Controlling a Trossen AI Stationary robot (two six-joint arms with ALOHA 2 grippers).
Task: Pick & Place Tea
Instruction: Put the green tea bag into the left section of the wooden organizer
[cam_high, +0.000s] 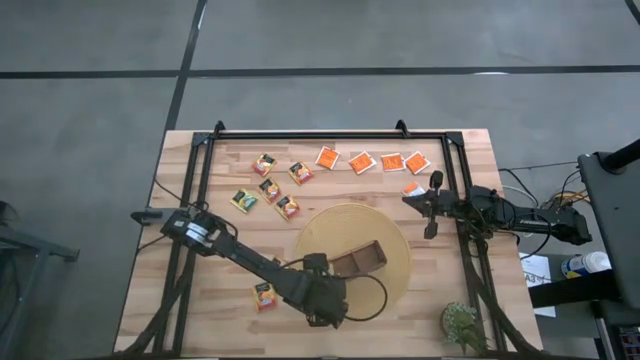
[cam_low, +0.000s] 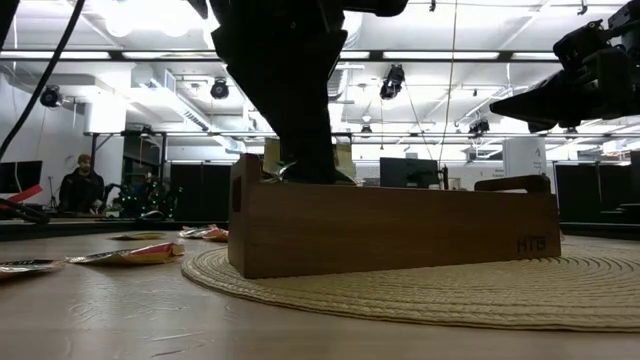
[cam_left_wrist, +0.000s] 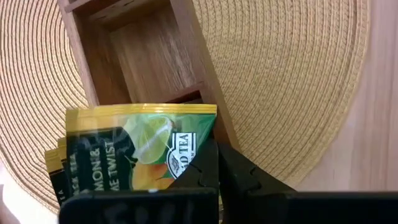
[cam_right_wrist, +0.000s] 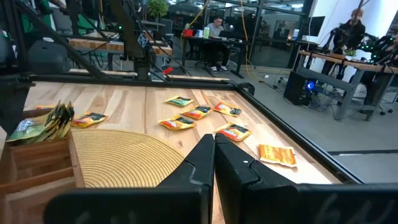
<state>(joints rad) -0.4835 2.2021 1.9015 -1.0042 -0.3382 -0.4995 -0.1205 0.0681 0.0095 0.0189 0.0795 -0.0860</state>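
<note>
My left gripper (cam_left_wrist: 217, 149) is shut on a green-and-yellow tea sachet (cam_left_wrist: 140, 146) over the near end of the brown wooden tray (cam_high: 360, 260), which stands on a round woven mat (cam_high: 385, 235). More sachets (cam_left_wrist: 55, 168) stand on edge beside it, sticking up out of the tray's end compartment (cam_right_wrist: 43, 124). In the low view, green (cam_low: 300, 170) peeks above the tray wall (cam_low: 400, 225) under the dark arm. Loose tea sachets (cam_high: 288, 207) lie flat on the table's far half. My right gripper (cam_right_wrist: 214, 138) is shut on nothing, level at the table's right side (cam_high: 408, 198). My left gripper pinches the green-and-yellow sachet between its two fingers (cam_left_wrist: 202, 177) at one corner of the sachet's printed face (cam_left_wrist: 183, 165). The fingers slant steeply down from the table's near-left. The sachet stands on edge beside the sachets in the tray; its lower edge is hidden.
A row of orange sachets (cam_high: 375, 161) lies along the far rail, yellow-orange and green ones (cam_high: 244, 200) at far left, one (cam_high: 265, 294) by my left arm. A black frame (cam_high: 330, 133) borders the table. A small plant (cam_high: 460, 325) stands near right.
</note>
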